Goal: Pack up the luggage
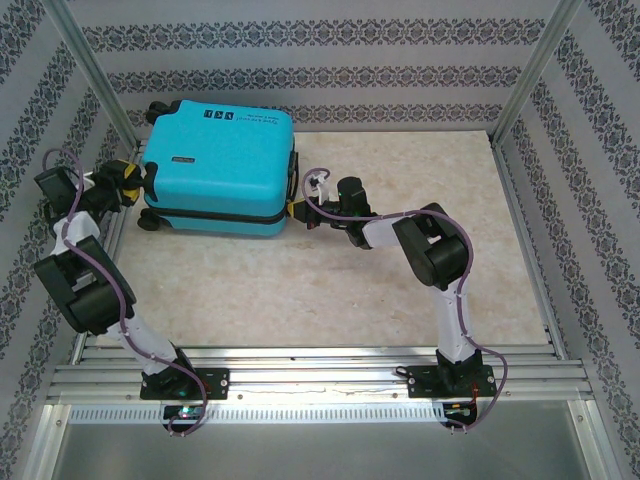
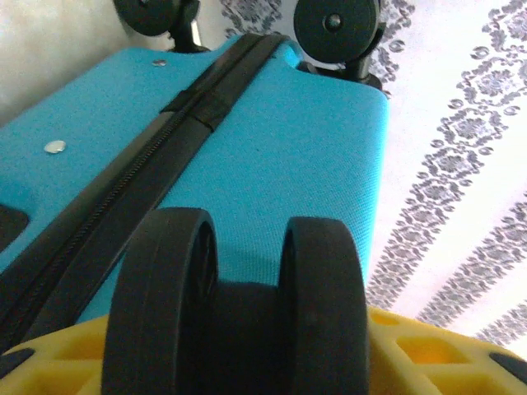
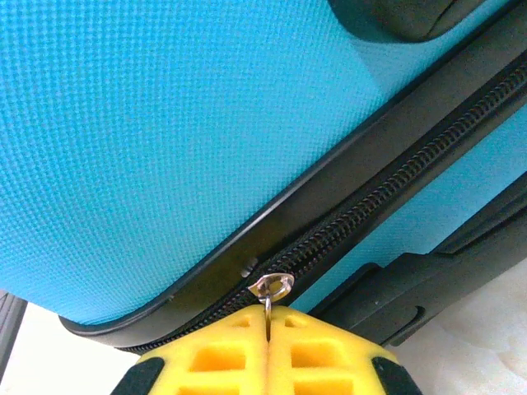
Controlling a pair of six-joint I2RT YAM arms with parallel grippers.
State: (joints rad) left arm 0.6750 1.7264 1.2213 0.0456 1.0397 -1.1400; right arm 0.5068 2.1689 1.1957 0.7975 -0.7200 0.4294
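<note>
Beige tabletop (image 1: pixel 330 290), patterned walls (image 1: pixel 300 80); closed luggage (image 1: pixel 220 165) lies far-left, open room right.
Your right gripper (image 3: pixel 268 325) pinches its zipper pull (image 3: pixel 272 286); left gripper (image 1: pixel 130 180) at a wheel (image 2: pixel 239 304), grip unclear.

The overhead view is lit brightly and evenly from above. The luggage (image 1: pixel 220 160) is rendered sharply, and only a soft, narrow shadow is cast on the table (image 1: pixel 400 290) along its near side. Glare is seen on the metal rail (image 1: pixel 320 385) well in front of the luggage.

In the left wrist view, the luggage's nearest wheel (image 2: pixel 239 304) is left dark and blurred, and the wallpaper (image 2: pixel 461 164) beside the luggage is washed out.

In the right wrist view, the shell's grain is resolved crisply, and a glint is caught on the zipper pull (image 3: pixel 272 286).
</note>
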